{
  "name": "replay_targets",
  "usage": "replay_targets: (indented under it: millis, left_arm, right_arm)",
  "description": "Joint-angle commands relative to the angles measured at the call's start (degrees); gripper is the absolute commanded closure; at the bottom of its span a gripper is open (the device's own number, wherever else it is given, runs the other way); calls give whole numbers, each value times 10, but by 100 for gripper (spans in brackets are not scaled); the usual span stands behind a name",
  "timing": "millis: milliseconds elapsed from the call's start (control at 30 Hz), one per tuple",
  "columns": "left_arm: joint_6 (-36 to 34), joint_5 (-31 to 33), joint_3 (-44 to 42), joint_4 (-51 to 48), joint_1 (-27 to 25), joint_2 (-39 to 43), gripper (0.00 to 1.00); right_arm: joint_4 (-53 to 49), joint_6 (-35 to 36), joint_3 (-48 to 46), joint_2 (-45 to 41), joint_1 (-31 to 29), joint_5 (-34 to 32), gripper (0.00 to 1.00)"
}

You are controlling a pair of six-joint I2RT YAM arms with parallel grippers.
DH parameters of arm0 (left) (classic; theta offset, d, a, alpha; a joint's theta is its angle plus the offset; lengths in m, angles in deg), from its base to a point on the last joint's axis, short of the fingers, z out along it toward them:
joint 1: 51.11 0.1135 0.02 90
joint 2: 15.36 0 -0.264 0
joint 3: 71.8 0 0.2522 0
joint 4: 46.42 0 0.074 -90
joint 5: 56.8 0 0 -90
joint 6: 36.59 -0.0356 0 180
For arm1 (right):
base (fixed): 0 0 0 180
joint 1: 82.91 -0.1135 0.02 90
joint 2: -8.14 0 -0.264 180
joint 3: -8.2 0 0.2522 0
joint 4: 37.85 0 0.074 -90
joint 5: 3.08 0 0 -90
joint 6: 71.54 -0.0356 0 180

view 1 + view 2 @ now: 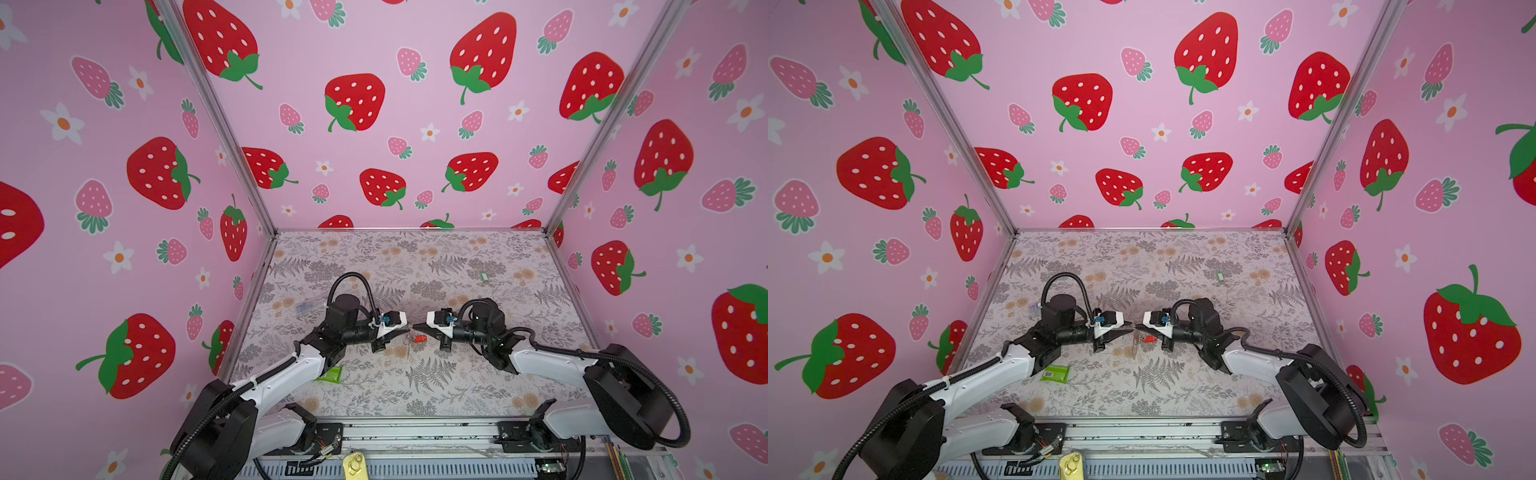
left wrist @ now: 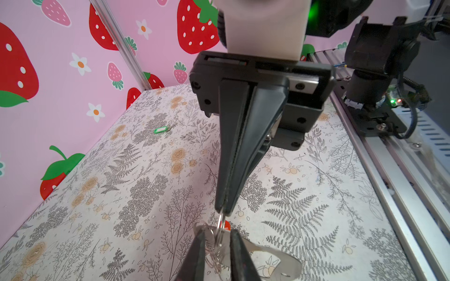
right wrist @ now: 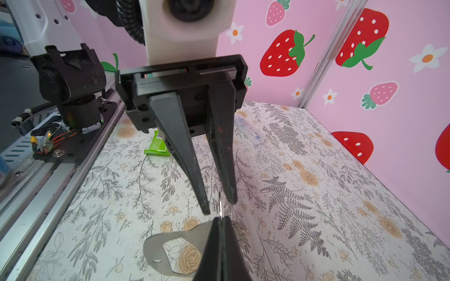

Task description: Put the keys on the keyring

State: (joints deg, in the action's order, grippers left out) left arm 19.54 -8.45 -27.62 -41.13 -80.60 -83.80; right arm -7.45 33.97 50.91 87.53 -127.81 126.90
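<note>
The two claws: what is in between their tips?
A small silver ring. In the right wrist view the shut right gripper pinches it, and it sticks up between the open fingers of the left gripper.

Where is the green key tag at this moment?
In both top views the green key tag lies alone on the table, right of the middle, beyond the right end effector.

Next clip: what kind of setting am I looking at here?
Probably a staged robot recording booth, not a home: strawberry-print panels wall in a flower-print table, and a left arm and right arm are mounted on a metal rail along its front.
</note>
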Motion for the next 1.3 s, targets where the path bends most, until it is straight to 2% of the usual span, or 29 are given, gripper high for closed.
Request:
replay_targets:
  millis: [0, 200, 300, 333, 467, 600, 733, 900, 1267]
  left_arm:
    - [6, -24, -4, 16, 2, -6, 82]
    - [-1, -26, 5, 6, 1, -9, 88]
    - [-11, -21, 18, -16, 1, -6, 97]
    - [-14, -15, 22, -24, 1, -3, 100]
    - [-68, 41, 51, -108, -9, 16, 100]
    - [-138, 104, 78, -187, -32, 35, 100]
    - [-201, 169, 104, -243, -63, 37, 100]
    - [-243, 235, 115, -254, -99, 31, 100]
    - [-251, 259, 133, -256, -110, 14, 100]
  right_arm:
    - [31, -11, -1, 7, -4, 14, 100]
    - [37, -16, -2, 10, -3, 19, 100]
    - [35, -16, 0, 12, -4, 19, 100]
    - [32, -14, 1, 10, -4, 18, 98]
    - [-3, 11, -4, -17, -2, -24, 82]
    - [-41, 48, -12, -50, 0, -49, 76]
    - [-110, 81, 9, -49, -1, -46, 76]
    - [-96, 75, 16, -39, -4, -34, 76]
    - [-89, 74, 28, -12, -12, -13, 79]
